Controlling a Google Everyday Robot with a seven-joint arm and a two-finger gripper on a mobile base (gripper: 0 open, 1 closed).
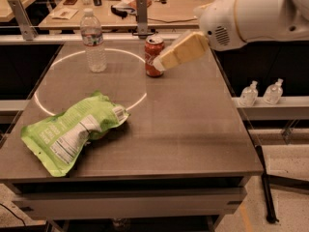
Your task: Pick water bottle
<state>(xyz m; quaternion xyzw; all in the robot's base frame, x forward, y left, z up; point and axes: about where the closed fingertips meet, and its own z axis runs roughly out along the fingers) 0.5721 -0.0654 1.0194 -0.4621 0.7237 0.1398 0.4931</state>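
at the left of the grey table (193, 129) lies a crumpled green snack bag (72, 132), flat on its side near the front edge. it plays no part in the job. behind it, towards the far left corner, stands the water bottle (93, 40): clear, ribbed, white-capped, upright, and just inside the far arc of a white ring (145, 83) marked on the tabletop. nothing touches it and the space round it is free.

further right stands a red soda can (153, 57), also upright, well apart from the bottle. the gripper (162, 64) hangs just at the can's right side, its tan tip overlapping the can in this view. whether it touches the can cannot be told, but the claw is open. it holds nothing visible. the white arm housing (251, 13) reaches in from the upper right. off the table, on a ledge at the right, sit two small squat bottles (248, 94) with nozzle tops.

the step in hand looks like the approach: the bottle is not yet reached, let alone grasped. the next move probably calls for carrying the gripper leftward past or over the can without knocking it, then lining up with the bottle's body below the cap. a tall, light bottle would tip easily if nudged off-centre.
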